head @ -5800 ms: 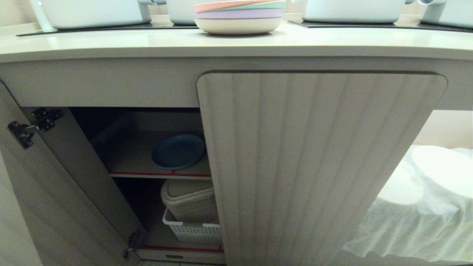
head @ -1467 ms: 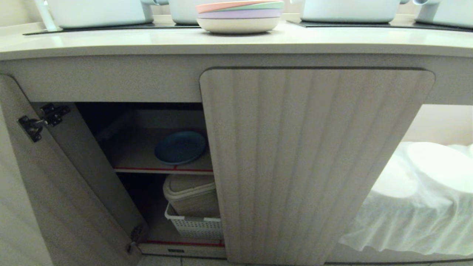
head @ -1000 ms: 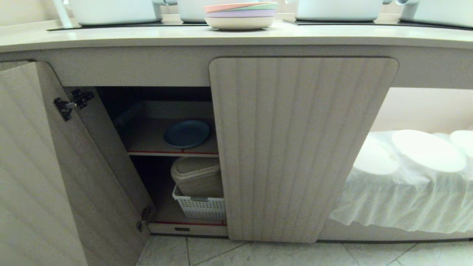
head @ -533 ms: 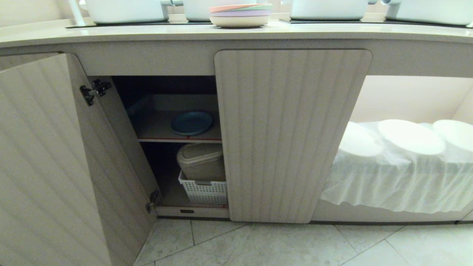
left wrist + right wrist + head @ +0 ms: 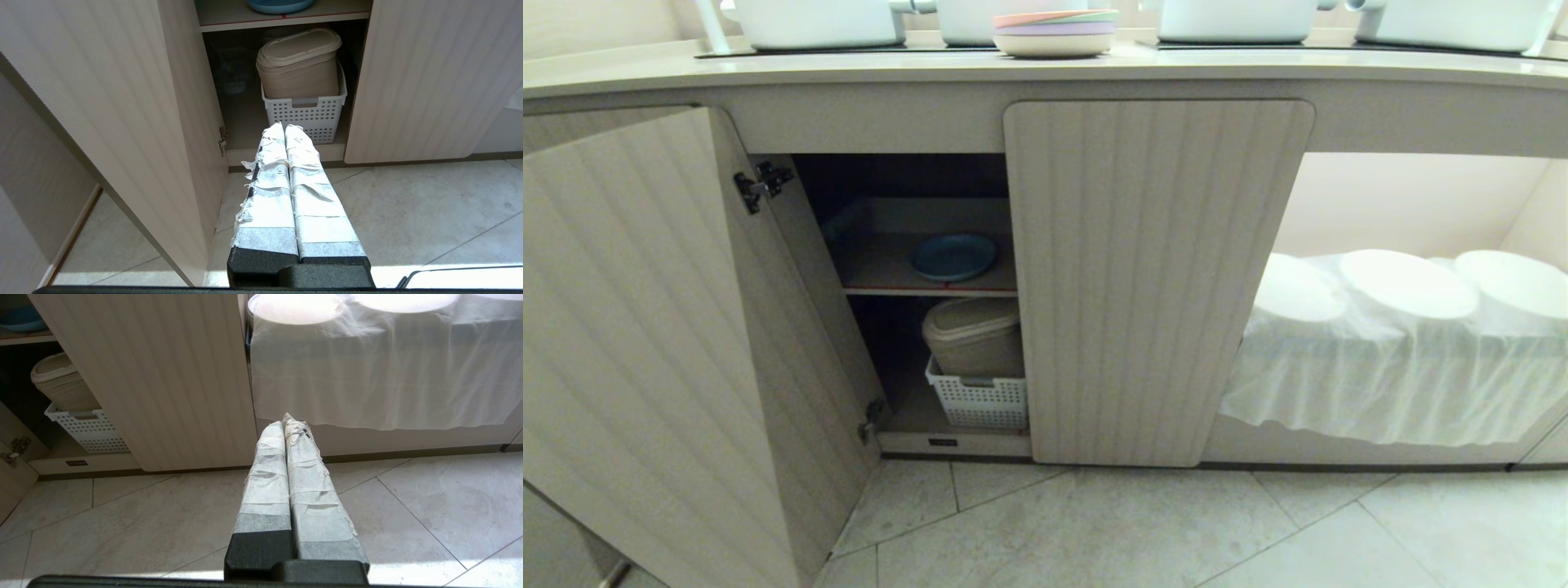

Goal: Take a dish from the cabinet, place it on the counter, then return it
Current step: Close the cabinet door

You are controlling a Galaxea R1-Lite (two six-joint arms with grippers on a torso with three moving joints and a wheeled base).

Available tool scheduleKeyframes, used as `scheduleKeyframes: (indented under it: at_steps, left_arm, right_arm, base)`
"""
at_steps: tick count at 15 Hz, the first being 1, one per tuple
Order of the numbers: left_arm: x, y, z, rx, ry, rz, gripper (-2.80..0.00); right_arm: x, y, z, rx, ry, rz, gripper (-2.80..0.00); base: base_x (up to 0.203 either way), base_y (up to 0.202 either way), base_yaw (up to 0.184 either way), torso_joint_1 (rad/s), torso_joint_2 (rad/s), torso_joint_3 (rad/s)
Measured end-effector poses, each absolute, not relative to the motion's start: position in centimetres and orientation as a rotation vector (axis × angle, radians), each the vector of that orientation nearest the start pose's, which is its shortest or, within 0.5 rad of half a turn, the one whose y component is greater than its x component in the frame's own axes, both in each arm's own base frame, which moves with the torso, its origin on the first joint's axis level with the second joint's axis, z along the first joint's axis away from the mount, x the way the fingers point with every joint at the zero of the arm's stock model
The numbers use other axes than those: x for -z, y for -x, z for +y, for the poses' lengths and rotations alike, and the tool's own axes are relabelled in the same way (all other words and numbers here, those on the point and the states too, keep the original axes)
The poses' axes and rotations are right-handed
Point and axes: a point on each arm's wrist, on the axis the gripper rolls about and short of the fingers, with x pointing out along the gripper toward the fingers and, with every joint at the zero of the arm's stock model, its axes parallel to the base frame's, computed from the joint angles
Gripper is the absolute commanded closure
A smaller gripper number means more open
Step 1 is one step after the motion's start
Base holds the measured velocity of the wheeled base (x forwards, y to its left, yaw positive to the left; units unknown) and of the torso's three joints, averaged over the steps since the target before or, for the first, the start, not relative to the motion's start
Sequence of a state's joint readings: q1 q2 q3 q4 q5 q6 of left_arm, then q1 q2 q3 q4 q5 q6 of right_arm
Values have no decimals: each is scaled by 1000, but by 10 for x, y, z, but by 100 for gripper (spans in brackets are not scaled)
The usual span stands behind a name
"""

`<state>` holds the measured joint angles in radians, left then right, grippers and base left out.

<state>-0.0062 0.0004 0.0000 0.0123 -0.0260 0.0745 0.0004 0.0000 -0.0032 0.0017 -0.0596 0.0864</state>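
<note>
One blue plate on the shelf, both grippers closed and empty

One dish (image 5: 953,256) matters here: a round, shallow blue plate lying flat on the upper shelf (image 5: 882,273) inside the cabinet (image 5: 1156,278), towards the right of the opening and just left of the edge of the closed right door. The left door (image 5: 645,327) stands swung wide. Under the shelf, a white basket (image 5: 978,400) holds a beige lidded tub (image 5: 974,333). On the counter (image 5: 1029,65) above sit a stack of pastel plates (image 5: 1055,31) and several white pots.

Neither arm shows in the head view. In its own wrist view, the left gripper (image 5: 284,130) has its taped fingers pressed together with nothing between them, low over the floor tiles and pointing at the basket, well apart from the plate. The right gripper (image 5: 288,422) is likewise clamped on nothing, aimed at the foot of the closed door beside a white cloth (image 5: 380,371).

By its look, the plate is probably light and stiff, likely plastic or melamine, with a matte face that should give some grip. Its low raised rim is the only real handhold: since it lies flat, one finger would have to slip under the near edge and the other press on top. The thin rim could slide out of a shallow pinch, so a deep bite looks safer. The shelf leaves little headroom, and the right door's edge crowds that side.
</note>
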Motion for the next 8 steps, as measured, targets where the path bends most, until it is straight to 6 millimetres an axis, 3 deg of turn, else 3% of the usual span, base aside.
scheduleKeyframes:
  at_steps: [8]
  left_arm:
    - [-74, 23, 0, 33, -75, 11, 0]
  right_arm:
    - [-76, 23, -1, 59, -86, -4, 0]
  base:
    - [0, 0, 0, 0, 0, 0]
